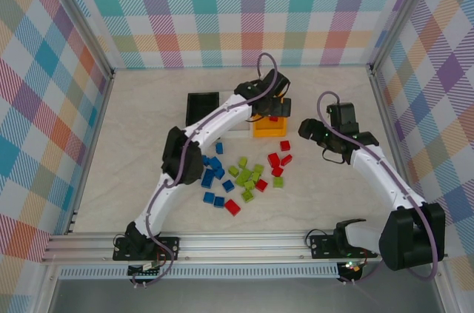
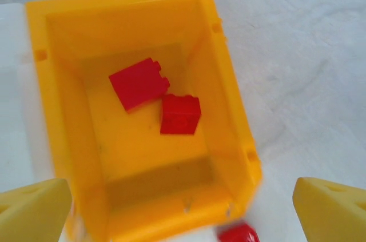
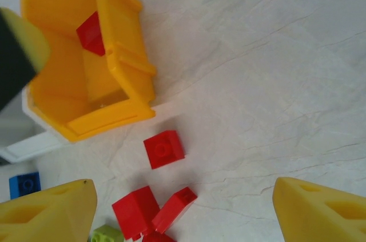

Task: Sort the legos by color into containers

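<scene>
The left gripper (image 2: 183,210) hangs with its yellow fingertips (image 2: 34,210) spread wide and nothing between them, straight above the small orange open-top plastic bin (image 2: 229,99). That bin stands just right of the desk's middle, toward the far edge. Two squarish red plastic building blocks (image 2: 139,83) lie on its floor, corner to corner, and a third red block (image 2: 239,233) sits on the desk just outside its near wall.

The right gripper (image 3: 183,196) is also wide open and empty. It is well above the desk just right of the orange bin, with loose red blocks (image 3: 164,149) below it.

A white plastic bin (image 3: 23,147) of the same shape touches the orange one's left side (an arm covers most of it from above). A black plastic bin (image 1: 201,108) stands further left.

The loose blocks lie between the bins and the near edge: blue blocks (image 1: 213,172) to the left, lime green blocks (image 1: 246,176) in the middle, red to the right. One stray red block (image 1: 232,207) lies nearest the near edge.

The desk (image 1: 133,143) is pale cream with faint marble veining. Pastel plaid cloth walls (image 1: 222,9) close it in on three sides, and an aluminium rail (image 1: 237,243) runs along the near edge.
</scene>
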Available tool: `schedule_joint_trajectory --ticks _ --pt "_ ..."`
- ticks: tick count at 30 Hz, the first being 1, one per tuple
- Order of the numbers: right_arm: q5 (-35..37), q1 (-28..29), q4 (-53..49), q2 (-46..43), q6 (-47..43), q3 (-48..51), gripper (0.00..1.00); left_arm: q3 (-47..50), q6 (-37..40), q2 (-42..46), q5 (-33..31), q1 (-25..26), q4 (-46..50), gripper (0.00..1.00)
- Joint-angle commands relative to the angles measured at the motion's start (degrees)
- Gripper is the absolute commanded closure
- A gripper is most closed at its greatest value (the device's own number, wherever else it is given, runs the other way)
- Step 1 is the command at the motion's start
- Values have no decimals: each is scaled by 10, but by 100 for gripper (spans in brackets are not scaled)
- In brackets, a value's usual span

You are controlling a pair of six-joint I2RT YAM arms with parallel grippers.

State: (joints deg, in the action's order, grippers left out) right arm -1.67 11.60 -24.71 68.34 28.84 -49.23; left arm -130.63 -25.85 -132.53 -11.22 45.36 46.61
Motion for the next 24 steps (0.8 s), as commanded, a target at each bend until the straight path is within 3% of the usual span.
schedule_joint_trajectory --ticks 1,8,14,19,24 --pt "-49 47 -11 -19 -33 13 19 108 2 162 -14 25 -85 0" --pt "-45 240 -50 4 -54 31 21 485 -58 441 -61 37 -197 0" --pt "2 401 -52 53 -15 45 29 708 -101 645 -124 38 -162 0" --pt "44 471 -46 136 -1 15 34 813 -139 765 -163 38 -121 0" --pt "71 490 -29 209 16 -14 36 873 -165 837 -169 38 -112 0"
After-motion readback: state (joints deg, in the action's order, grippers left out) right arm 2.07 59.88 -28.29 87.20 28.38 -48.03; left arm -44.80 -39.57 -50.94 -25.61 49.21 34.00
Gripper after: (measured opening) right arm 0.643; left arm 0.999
